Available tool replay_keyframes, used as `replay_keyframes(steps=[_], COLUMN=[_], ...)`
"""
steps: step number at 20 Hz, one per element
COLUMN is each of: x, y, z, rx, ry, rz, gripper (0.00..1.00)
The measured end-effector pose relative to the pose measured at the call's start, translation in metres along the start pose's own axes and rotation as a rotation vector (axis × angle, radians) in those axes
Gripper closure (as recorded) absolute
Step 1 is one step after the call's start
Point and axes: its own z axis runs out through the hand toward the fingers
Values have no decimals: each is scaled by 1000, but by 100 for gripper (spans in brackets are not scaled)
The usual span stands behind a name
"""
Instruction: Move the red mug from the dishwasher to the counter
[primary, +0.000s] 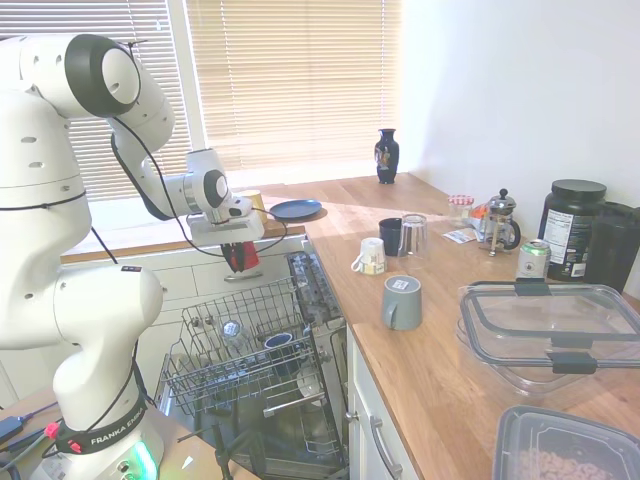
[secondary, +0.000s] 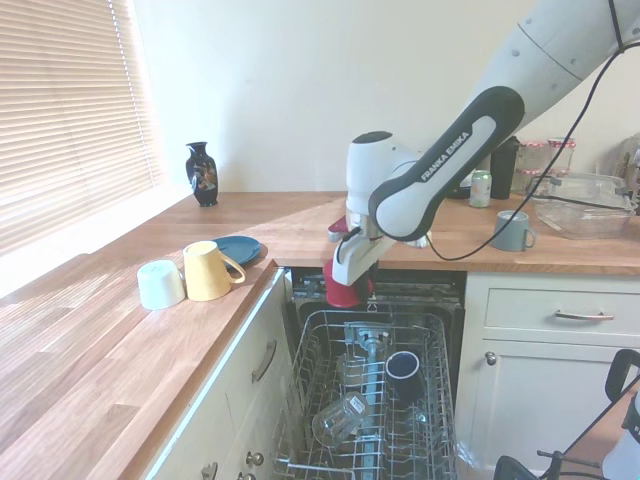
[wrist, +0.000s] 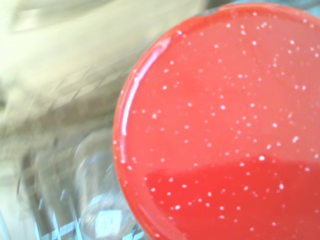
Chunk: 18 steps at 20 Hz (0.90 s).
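second exterior view: "franka emika" on arm; gripper (secondary: 349, 283) clamps red mug (secondary: 346, 289) above dishwasher (secondary: 375, 400) rack

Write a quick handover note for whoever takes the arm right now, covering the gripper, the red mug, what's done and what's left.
Gripper: shut on the red mug, holding it in the air above the back of the dishwasher rack, close to the counter edge.
Red mug: clear of the rack, not yet on the counter. The wrist view shows its red round face.
Still in the rack: a dark blue cup and a clear glass.
Done: mug gripped and lifted out.
Left: carry it over a bare patch of counter, set it down, open the fingers, back away.
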Motion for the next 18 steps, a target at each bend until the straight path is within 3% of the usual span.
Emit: replay_keyframes(steps=[10, 18], x=[95, 147], y=[103, 99], z=[-18, -15], rx=[41, 2], ry=[-38, -125], rz=[300, 360], gripper=[100, 100])
